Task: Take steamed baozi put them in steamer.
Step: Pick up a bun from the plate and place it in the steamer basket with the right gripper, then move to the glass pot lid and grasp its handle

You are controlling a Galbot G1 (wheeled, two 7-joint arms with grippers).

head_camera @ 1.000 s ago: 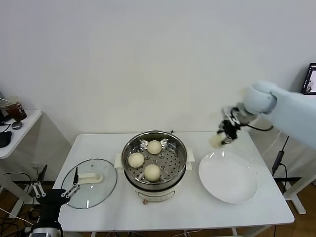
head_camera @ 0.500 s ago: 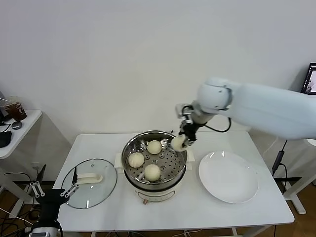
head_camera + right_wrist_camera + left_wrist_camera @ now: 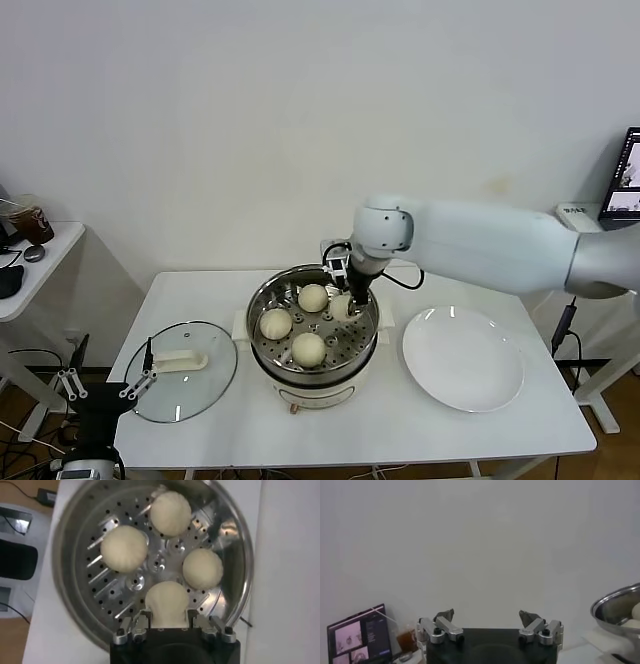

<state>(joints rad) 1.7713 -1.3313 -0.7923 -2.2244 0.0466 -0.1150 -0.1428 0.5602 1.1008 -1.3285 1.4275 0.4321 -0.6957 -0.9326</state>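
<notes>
steamer (image 3: 316, 330) between lid (image 3: 182, 370) and plate (image 3: 463, 358)

This is looking like a robotics lab or test room dressed up with a few kitchen props, not a real kitchen. A plain white folding table (image 3: 300, 430) is standing against a bare white wall (image 3: 300, 120), with cables (image 3: 30, 425) trailing across the wooden floor. A laptop (image 3: 628, 190) is glowing at the right edge, and a small white side table (image 3: 45, 265) at the left is carrying a computer mouse (image 3: 34, 254) and a cup of dark drink (image 3: 30, 220) (office clutter, hardly cookware).
</notes>
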